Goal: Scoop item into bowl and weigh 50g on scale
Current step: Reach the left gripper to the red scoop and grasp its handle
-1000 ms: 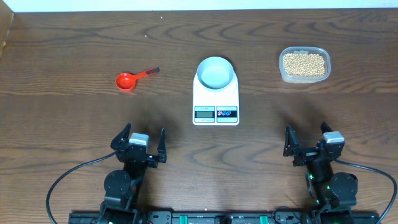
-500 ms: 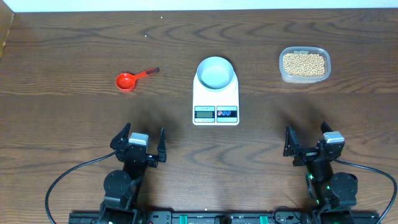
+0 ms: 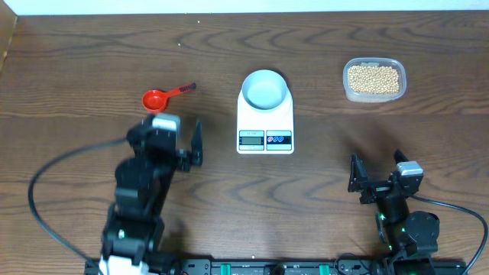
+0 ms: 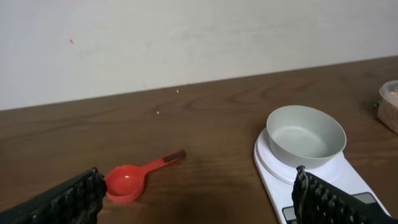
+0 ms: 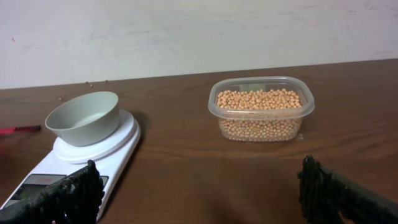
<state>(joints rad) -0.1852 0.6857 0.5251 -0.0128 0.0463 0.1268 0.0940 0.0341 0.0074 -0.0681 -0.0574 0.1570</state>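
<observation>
The left gripper [image 3: 164,139], fingers [image 4: 68,200] wide and empty, should settle squarely over the red scoop's [image 3: 155,99] thin handle rather than its cup, since the beans [image 3: 374,79] sit untouched in the far-right tub [image 3: 348,93] and the bowl [image 3: 265,88] stands empty on the scale [image 3: 265,122].

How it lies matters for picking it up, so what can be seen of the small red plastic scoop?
The small red plastic scoop has a round, shallow cup, empty and open side up, and a short straight handle whose tip looks darker and ribbed. It lies on the dark brown wooden table, left of the flat white scale and apart from it, handle angled towards the far edge and the scale. Only the table touches it.
</observation>
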